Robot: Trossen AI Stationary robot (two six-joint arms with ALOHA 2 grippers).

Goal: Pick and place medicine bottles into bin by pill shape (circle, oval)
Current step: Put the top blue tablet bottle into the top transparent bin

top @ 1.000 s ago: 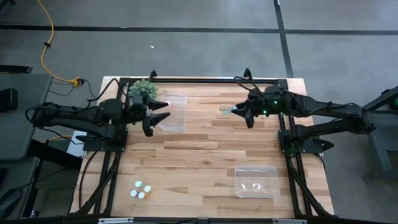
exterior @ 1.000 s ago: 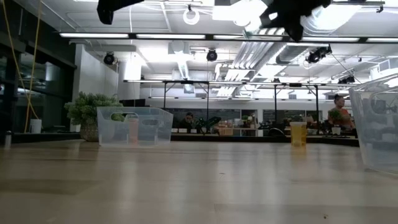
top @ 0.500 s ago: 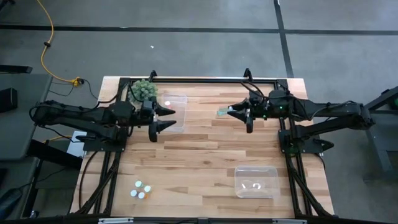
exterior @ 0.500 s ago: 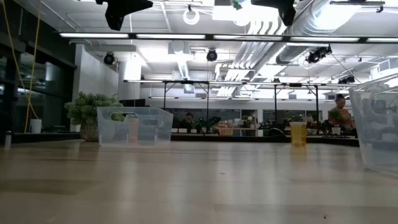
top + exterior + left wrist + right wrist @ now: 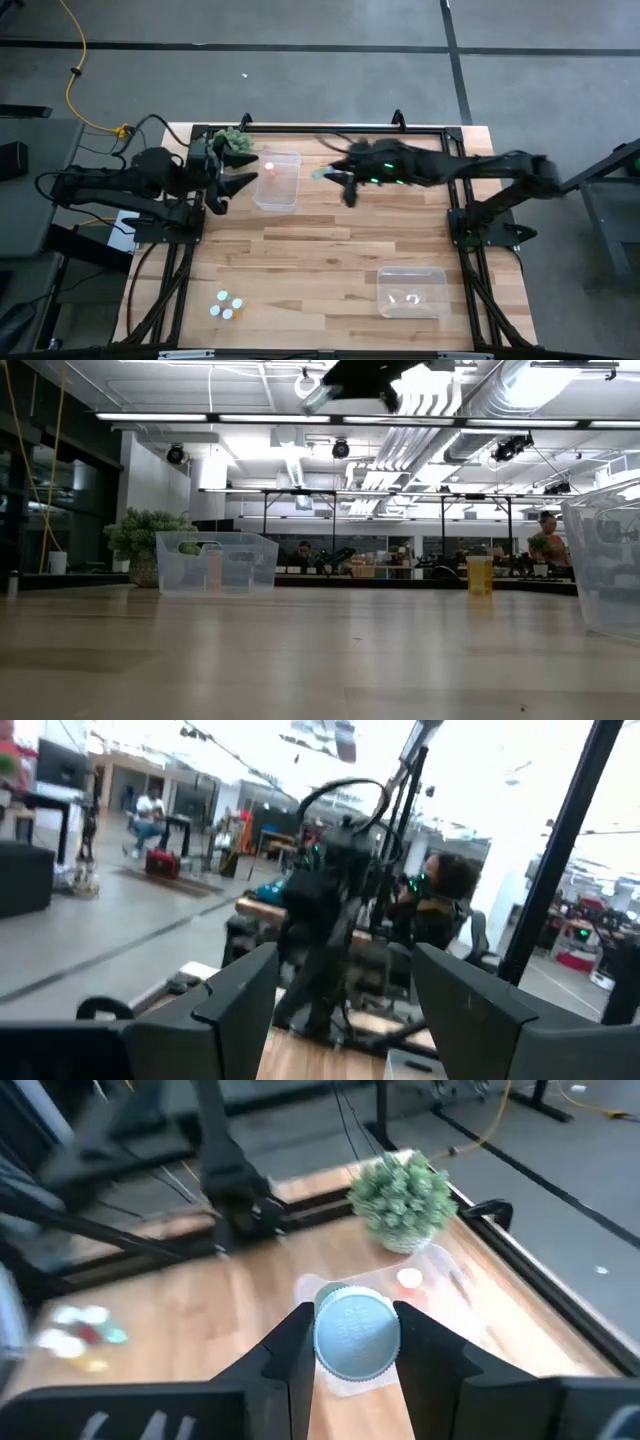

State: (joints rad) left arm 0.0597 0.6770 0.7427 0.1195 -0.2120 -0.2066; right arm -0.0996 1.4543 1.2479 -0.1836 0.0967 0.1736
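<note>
The right gripper [image 5: 325, 176] is up in the air, just beside the clear bin [image 5: 277, 181] at the back of the wooden counter [image 5: 320, 250]. Its fingers [image 5: 283, 1348] are closed on a small bottle with a pale blue cap [image 5: 357, 1333]. In the right wrist view the cap fills the gap between the two fingers, and the bin lies past it. Something small and red [image 5: 269, 167] sits inside that bin. A green spiky plant [image 5: 234, 141] stands at the back, close to the bin's far corner.

The left gripper [image 5: 230, 184] hangs on the other side of the same bin, close to its edge. Its fingers [image 5: 238, 988] are wide apart and nothing is between them.

A little bunch of bottles [image 5: 227, 305] stands at the front left of the counter. Their caps look white and pale blue. A second clear bin [image 5: 411, 292] sits at the front right, well apart from the first one. It is empty, and the white spots in it are just glare from the lights.

In the low view one more bottle, yellow-orange [image 5: 479, 575], stands far back on the counter.
</note>
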